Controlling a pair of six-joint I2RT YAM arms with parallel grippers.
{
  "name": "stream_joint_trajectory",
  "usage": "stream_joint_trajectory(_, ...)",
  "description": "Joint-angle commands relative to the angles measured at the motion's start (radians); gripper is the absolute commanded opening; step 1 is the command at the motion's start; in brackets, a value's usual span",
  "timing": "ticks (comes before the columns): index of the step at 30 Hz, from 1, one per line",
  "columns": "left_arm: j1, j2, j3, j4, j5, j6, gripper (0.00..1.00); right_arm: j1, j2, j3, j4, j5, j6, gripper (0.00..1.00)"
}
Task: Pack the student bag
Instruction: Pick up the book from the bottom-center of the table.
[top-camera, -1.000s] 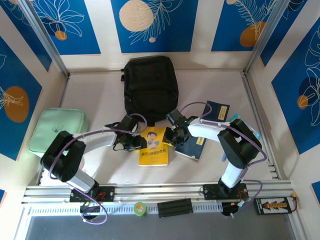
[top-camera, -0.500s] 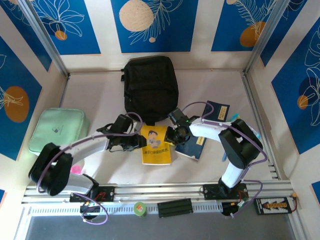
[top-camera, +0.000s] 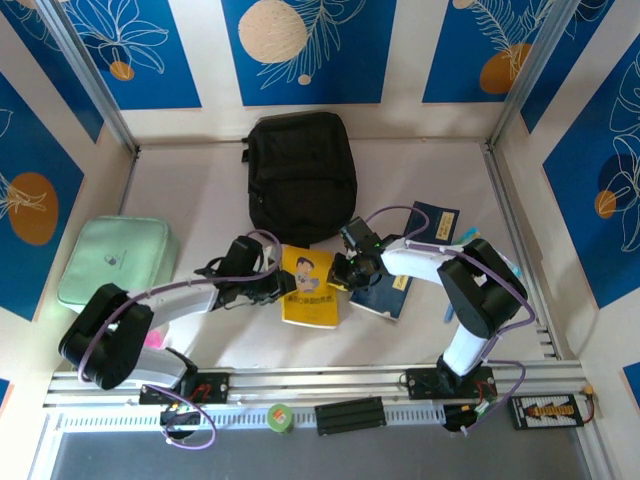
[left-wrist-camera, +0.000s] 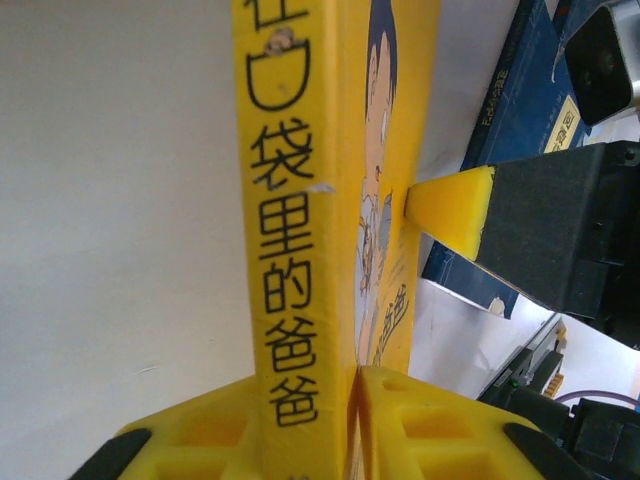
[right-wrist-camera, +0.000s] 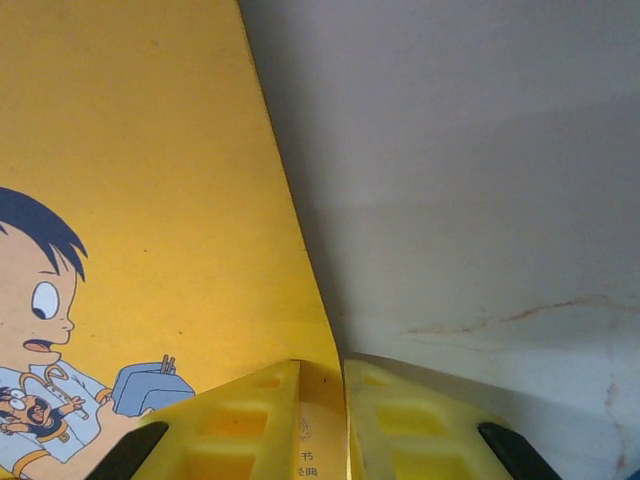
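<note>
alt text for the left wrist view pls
A yellow book with black Chinese lettering on its spine is clamped in the left end effector at the bottom of the frame. The right end effector pinches its cover edge from the right, with a blue book behind.

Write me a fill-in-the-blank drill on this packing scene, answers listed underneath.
1. The book clamped between the left gripper and the right gripper is ___ in colour.
2. The student bag at the far side of the table is ___ in colour.
3. The mint-green pouch lies on the ___ side of the table.
4. The flat book lying under the right arm is ___ in colour.

Missing words: yellow; black; left; blue
</note>
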Motion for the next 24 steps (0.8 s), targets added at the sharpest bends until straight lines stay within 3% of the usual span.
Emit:
stream_joint_trajectory(1,-0.006,-0.039,0.012,0.022,0.012,0.006,0.17,0.01,-0.01,-0.029,-0.034,0.005,0.004,0.18)
stream_joint_trajectory(7,-0.006,-0.138,0.019,-0.064,-0.023,0.043,0.0,-0.001,-0.138,-0.051,-0.009,0.047,-0.042,0.27)
stream_joint_trajectory(11,-0.006,-0.239,0.076,-0.173,-0.065,0.06,0.0,-0.031,-0.264,-0.071,0.047,0.025,-0.104,0.4)
stream_joint_trajectory(18,-0.006,-0.277,0.276,-0.185,-0.065,0.056,0.0,-0.176,-0.451,-0.072,0.107,-0.063,-0.153,0.69)
stream_joint_trajectory(22,-0.006,-0.247,0.371,-0.148,-0.178,0.061,0.0,-0.274,-0.535,-0.104,0.184,-0.137,-0.109,0.81)
stream_joint_trajectory(24,-0.003,-0.225,0.395,-0.095,-0.237,0.031,0.0,-0.319,-0.577,-0.159,0.316,-0.208,-0.052,0.88)
